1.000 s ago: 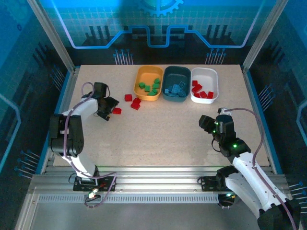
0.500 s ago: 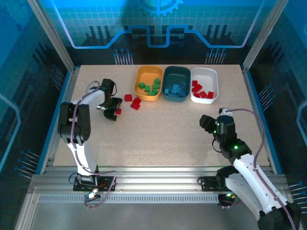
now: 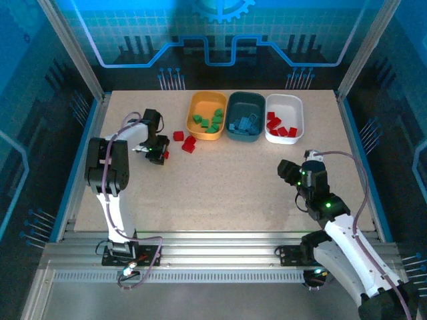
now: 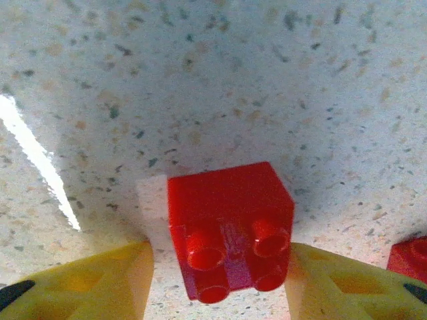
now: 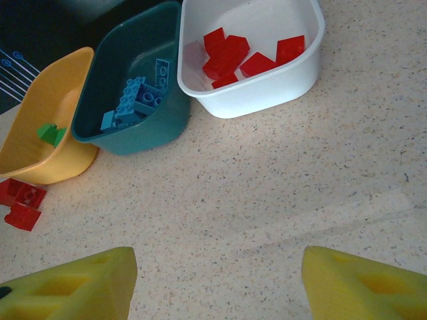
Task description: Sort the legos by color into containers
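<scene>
Left claw spread, straddling a red lego on the desk, toward its left edge. Loose red legos sit beside the orange-yellow bin. Teal bin and white bin line the far edge. Right claw spread, empty, toward the right edge.

A robotics lab: aluminium frame, blue backdrop

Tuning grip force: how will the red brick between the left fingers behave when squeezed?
The red brick looks rigid and blocky, so likely won't deform or roll. Its glossy faces may slip in the left gripper.
</scene>
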